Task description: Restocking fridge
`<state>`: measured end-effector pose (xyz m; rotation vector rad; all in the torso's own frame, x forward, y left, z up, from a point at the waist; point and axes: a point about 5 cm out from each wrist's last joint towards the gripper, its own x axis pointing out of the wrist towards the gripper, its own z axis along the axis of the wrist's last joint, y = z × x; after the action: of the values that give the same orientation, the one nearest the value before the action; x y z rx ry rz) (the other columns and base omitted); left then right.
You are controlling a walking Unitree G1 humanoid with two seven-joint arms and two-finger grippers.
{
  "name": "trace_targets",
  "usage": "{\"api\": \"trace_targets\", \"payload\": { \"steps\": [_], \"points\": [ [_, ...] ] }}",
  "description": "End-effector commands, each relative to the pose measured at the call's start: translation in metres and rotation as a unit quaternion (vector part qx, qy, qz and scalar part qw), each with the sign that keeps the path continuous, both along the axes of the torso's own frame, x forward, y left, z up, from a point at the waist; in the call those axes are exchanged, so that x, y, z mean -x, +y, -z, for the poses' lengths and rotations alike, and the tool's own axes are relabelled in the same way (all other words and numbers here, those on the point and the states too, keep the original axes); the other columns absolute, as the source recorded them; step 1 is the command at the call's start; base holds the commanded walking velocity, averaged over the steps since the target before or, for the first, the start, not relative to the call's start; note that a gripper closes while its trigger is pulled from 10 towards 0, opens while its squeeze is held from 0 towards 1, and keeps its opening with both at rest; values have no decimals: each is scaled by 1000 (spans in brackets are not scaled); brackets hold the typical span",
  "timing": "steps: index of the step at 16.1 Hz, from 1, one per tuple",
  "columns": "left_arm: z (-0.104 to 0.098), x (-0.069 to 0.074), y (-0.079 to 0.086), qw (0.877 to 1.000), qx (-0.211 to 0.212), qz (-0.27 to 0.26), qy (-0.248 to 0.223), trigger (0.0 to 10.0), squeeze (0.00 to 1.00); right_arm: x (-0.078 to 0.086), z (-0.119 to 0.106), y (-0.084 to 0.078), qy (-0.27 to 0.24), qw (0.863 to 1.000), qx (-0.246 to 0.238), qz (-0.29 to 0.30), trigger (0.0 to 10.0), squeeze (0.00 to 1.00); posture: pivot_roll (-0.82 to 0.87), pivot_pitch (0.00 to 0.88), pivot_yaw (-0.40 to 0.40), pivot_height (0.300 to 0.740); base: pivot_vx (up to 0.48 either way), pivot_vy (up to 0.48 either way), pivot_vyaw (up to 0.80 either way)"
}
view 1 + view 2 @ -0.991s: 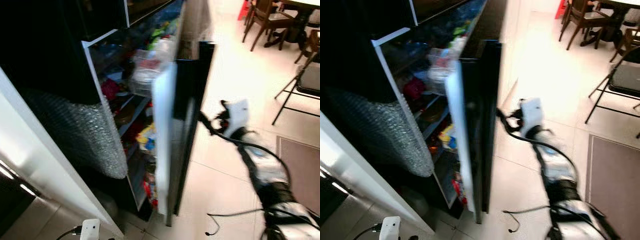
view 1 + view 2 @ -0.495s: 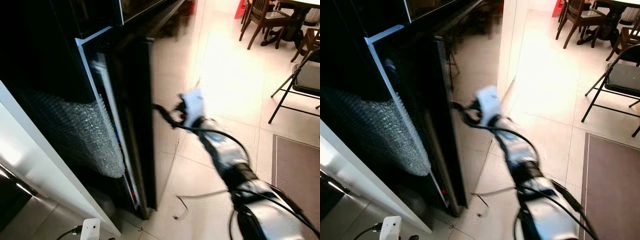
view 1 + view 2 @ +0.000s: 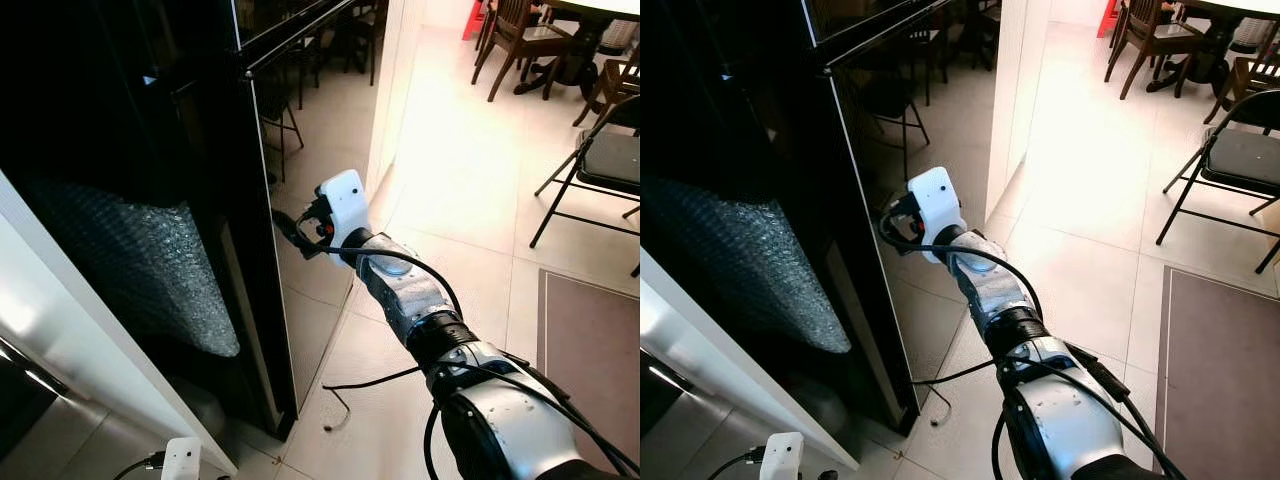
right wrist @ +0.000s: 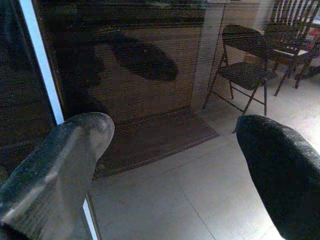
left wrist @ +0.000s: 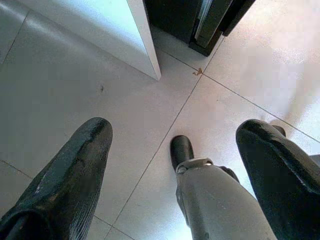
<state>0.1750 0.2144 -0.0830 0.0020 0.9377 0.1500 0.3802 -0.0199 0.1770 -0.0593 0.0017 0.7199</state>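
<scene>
The fridge's glossy black door [image 3: 305, 140] stands shut and mirrors the room's chairs and tiles. My right gripper [image 3: 287, 226] is stretched out to the door's face at mid height, fingertips at or very near the surface. In the right wrist view its fingers [image 4: 65, 150] are spread wide with nothing between them. My left gripper [image 5: 172, 135] hangs open over the floor tiles beside the fridge's base [image 5: 210, 25], above my own foot [image 5: 182, 150].
A sheet of bubble wrap [image 3: 150, 270] hangs on the fridge's side, next to a white panel [image 3: 60, 340]. Folding chair [image 3: 590, 170], dining chairs [image 3: 520, 45] and a brown mat [image 3: 590, 330] lie to the right. A loose cable [image 3: 350, 385] hangs from my right arm, and a white device [image 3: 180, 460] is on my left gripper.
The fridge door has swung from wide open to shut, hiding the stocked shelves. My right gripper moved left along with the door and now rests at its face.
</scene>
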Motion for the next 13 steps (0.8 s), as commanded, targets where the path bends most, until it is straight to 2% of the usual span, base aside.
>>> {"api": "trace_targets", "payload": {
  "steps": [1, 5, 8, 10, 13],
  "points": [
    [2, 5, 0, 1000, -3, 1, 10, 10000, 0, 3, -8, 16, -11, 1000, 2, -28, 10000, 0, -21, 0, -8, 740, 0, 0, 0],
    [2, 4, 0, 1000, -1, 2, 10, 10000, 0, -3, -12, 8, -10, 1000, -6, -12, 10000, 0, -17, 0, -6, 740, 0, 0, 0],
    [2, 4, 0, 1000, -1, 1, 10, 10000, 0, -4, -7, -3, -6, 1000, -8, -3, 10000, 0, -23, 0, -9, 740, 0, 0, 0],
    [2, 4, -1, 1000, -1, 3, 10, 10000, 0, -3, -1, -2, -3, 1000, 11, -10, 10000, 0, -20, 0, -9, 740, 0, 0, 0],
    [2, 4, 0, 1000, 0, 0, 9, 10000, 0, -1, -2, 6, 1, 1000, 5, -22, 10000, 0, -8, 0, -9, 740, 0, 0, 0]
  ]
}}
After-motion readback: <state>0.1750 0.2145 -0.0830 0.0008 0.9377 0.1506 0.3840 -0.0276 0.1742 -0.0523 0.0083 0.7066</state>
